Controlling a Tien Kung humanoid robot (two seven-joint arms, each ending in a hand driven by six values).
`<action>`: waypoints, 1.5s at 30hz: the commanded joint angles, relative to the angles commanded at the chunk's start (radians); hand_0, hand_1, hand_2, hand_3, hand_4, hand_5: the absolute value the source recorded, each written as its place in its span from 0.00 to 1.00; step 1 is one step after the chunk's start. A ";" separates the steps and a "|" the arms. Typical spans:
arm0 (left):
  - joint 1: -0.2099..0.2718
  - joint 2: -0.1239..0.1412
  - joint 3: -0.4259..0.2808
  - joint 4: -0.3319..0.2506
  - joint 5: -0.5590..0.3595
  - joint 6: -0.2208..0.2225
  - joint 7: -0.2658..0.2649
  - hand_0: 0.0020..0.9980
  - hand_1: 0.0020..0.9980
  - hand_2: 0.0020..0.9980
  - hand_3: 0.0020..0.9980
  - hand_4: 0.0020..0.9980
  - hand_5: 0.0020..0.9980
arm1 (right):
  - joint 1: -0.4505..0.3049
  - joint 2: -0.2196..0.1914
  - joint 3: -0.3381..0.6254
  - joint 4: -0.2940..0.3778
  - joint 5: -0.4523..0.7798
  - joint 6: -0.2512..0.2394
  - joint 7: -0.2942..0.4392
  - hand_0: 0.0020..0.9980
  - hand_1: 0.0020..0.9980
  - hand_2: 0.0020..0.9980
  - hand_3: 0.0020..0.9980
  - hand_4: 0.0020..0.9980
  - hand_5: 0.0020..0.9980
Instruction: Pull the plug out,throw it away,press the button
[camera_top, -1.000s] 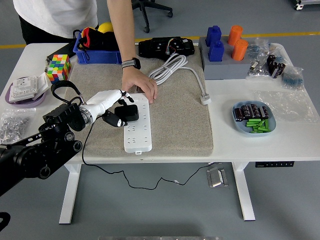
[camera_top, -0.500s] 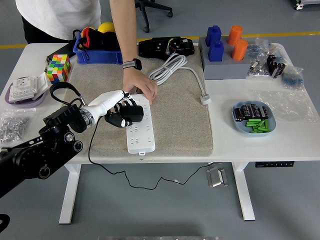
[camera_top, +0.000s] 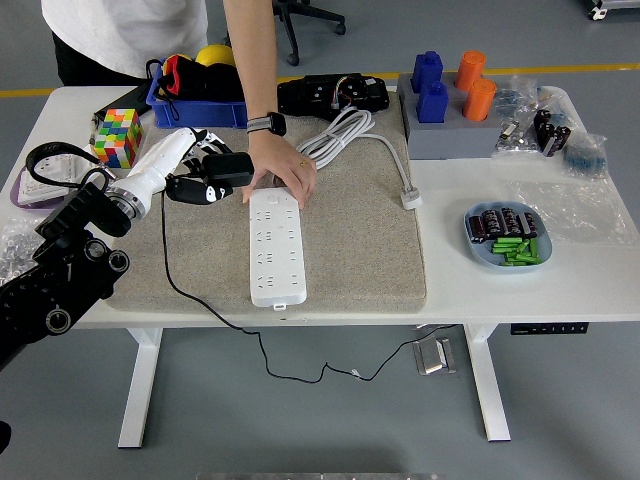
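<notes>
One plug (camera_top: 228, 168) has left the strip (camera_top: 275, 246), seemingly clamped in the left hand (camera_top: 190, 170).

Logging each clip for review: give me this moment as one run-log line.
left robot hand: shut on black plug, lifted clear of white power strip | person's hand: steadying strip's far end | button: not pressed | right arm: not in view

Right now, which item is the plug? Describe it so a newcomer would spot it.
Start at the grey mat covering the table's middle. Near its far-left corner, the left hand grips a black plug, lifted clear of the white power strip; it alone trails a thin black cord.
</notes>
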 joint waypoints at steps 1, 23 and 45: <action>-0.001 0.000 -0.001 0.013 0.000 0.003 0.000 0.42 0.32 0.33 0.51 0.63 0.00 | 0.000 0.000 0.000 0.000 0.000 0.000 0.000 0.77 0.73 0.72 0.71 0.89 0.66; -0.005 -0.018 0.067 0.123 -0.043 -0.071 0.058 0.60 0.60 0.56 0.63 0.79 0.00 | 0.003 -0.003 -0.008 0.000 0.003 0.000 0.000 0.77 0.73 0.72 0.71 0.89 0.66; -0.045 -0.018 0.067 0.024 -0.051 -0.089 0.079 0.91 0.96 0.94 0.96 1.00 0.40 | 0.004 -0.013 -0.027 -0.002 0.006 0.001 0.000 0.77 0.73 0.72 0.71 0.89 0.66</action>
